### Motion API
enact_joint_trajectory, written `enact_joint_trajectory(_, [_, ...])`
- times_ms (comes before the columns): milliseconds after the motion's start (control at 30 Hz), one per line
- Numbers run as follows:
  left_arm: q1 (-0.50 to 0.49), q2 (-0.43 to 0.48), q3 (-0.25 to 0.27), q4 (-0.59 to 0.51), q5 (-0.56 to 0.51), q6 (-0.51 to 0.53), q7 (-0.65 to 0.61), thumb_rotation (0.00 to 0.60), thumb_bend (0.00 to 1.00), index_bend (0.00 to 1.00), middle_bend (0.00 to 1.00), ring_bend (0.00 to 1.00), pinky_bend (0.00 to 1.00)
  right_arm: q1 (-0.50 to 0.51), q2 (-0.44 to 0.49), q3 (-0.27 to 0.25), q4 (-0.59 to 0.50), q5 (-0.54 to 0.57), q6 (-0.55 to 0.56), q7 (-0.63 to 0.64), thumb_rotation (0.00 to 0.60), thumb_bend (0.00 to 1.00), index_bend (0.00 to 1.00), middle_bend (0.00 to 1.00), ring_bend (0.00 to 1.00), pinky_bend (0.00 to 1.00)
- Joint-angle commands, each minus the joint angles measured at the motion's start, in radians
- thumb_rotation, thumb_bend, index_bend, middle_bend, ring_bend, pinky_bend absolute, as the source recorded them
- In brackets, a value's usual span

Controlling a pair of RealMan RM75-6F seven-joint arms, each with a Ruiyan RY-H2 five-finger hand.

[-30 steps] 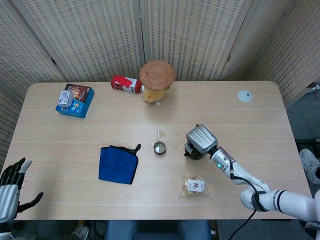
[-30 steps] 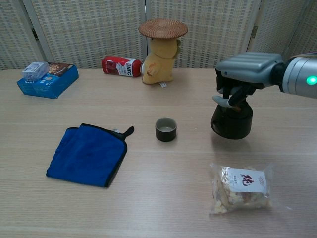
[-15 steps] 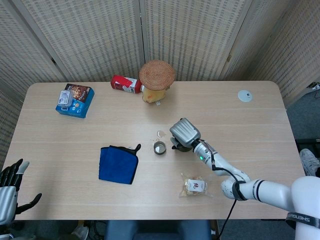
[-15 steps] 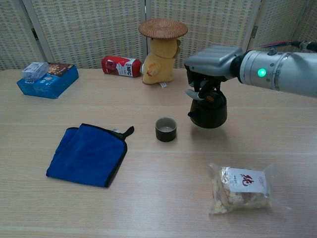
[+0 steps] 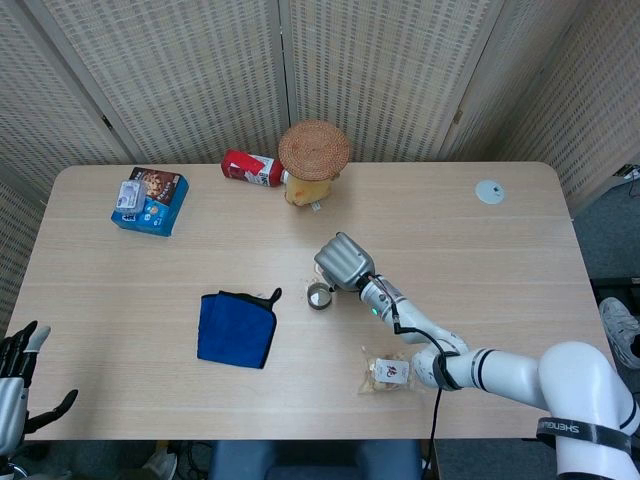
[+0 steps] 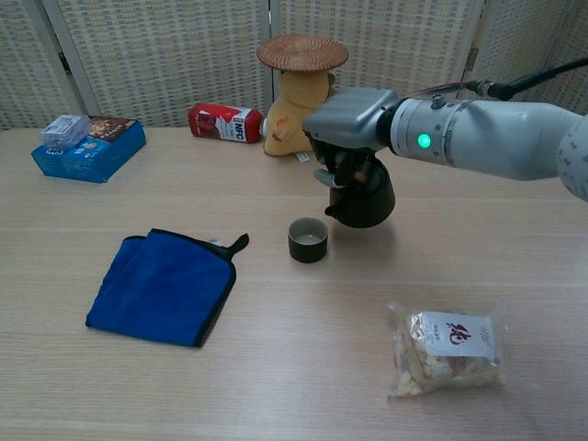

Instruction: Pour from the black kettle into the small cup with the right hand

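Head view. Right hand (image 5: 343, 262) in the middle of the frame, wrapped around the black kettle (image 5: 350, 287), mostly hiding it. Small cup (image 5: 319, 295) just left of the hand, standing on the surface (image 5: 480, 260). Blue cloth (image 5: 237, 328) lying further left. Snack bag (image 5: 388, 371) lower down, right of the middle. Left hand (image 5: 15, 385) at the lower left corner, fingers spread apart, holding nothing. Blue box (image 5: 150, 200) at the upper left. Red can (image 5: 251, 167) on its side near the top, next to a yellow toy with a straw hat (image 5: 312, 162). Small white disc (image 5: 489, 191) at the upper right.

Chest view. Right hand (image 6: 347, 124) above the middle, gripping the black kettle (image 6: 364, 195) from the top, kettle close to the small cup (image 6: 308, 239) and just up and right of it. Cup standing upright, not touching the kettle. Blue cloth (image 6: 163, 285) at the lower left, snack bag (image 6: 447, 349) at the lower right.
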Motion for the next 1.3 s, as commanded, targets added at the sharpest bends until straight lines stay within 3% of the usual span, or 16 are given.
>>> enact_joint_trajectory(33, [0.004,0.000,0.001,0.002,0.000,0.004,-0.002,0.600,0.22,0.06,0.00,0.00,0.00,0.018,-0.015,-0.005,0.015,0.017,-0.003,-0.022,0.448,0.55,1.00,1.00,0.95,0.53])
enact_joint_trajectory(1300, [0.029,-0.006,-0.003,0.018,-0.004,0.023,-0.019,0.600,0.22,0.06,0.00,0.00,0.00,0.140,-0.070,-0.093,0.050,0.067,0.037,-0.269,0.459,0.55,1.00,1.00,0.95,0.53])
